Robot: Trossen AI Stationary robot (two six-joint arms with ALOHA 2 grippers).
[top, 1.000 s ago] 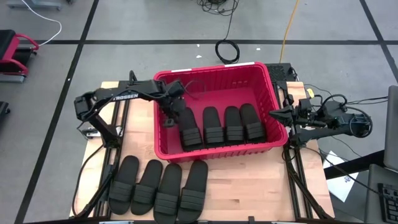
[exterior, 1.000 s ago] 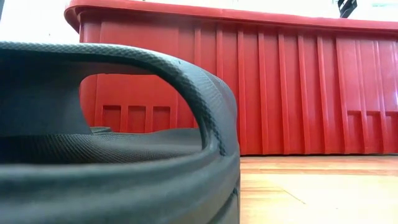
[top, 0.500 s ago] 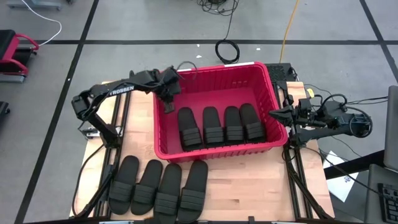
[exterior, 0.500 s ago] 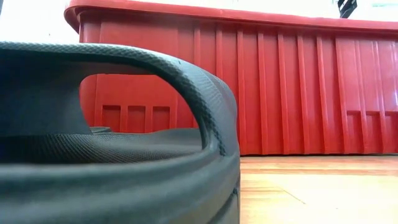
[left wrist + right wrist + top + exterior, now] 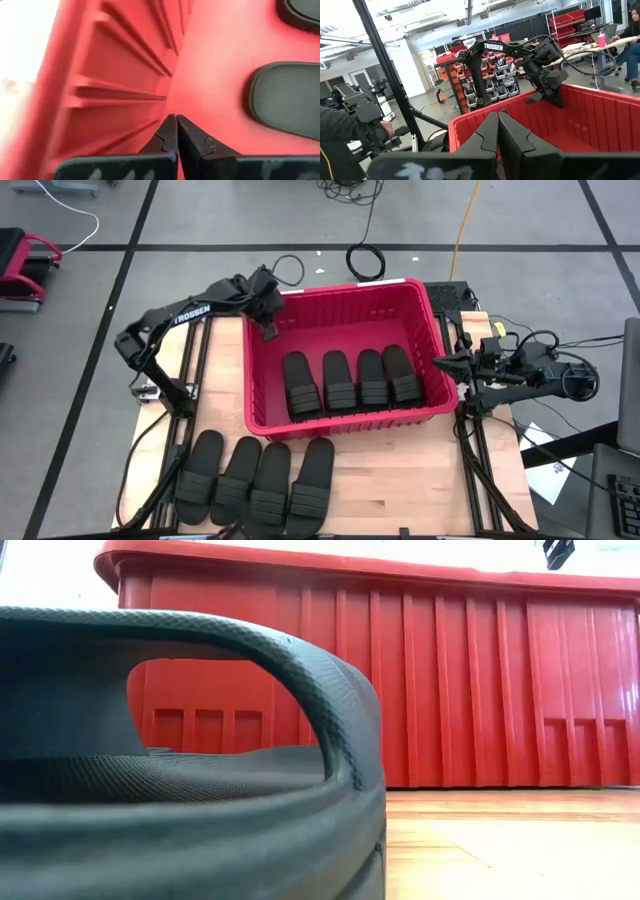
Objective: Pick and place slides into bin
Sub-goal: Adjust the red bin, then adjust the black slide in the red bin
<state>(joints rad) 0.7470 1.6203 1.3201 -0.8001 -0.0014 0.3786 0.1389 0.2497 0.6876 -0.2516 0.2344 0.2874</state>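
The left gripper [image 5: 268,330] hangs over the bin's far left corner, just inside the rim, its fingers [image 5: 167,134] pressed tip to tip with nothing between them. From its wrist it looks down the ribbed inner wall onto the red floor and the rounded end of a sandal there. The right gripper [image 5: 440,362] waits beside the bin's right wall, outside it, pointing toward it; its fingers [image 5: 490,131] are also pinched together and empty.

The bin [image 5: 262,402], a red slatted crate, takes up the middle of the wooden table [image 5: 400,480], its long sides running left to right. In the low view its ribbed outer wall [image 5: 480,680] fills the background.

Four slides in the bin [image 5: 345,378] lie side by side in a row on the half of the floor toward the table's front edge. Each long axis runs from the far side to the near side, straps at the near ends. They sit close together, the leftmost one [image 5: 299,383] slightly apart from its neighbour.

Four slides on the table [image 5: 255,477] form a second row in front of the bin, toward the left. They lean slightly, far ends tipped to the right, straps again at the near ends. One strap [image 5: 300,670] arches close across the low view.
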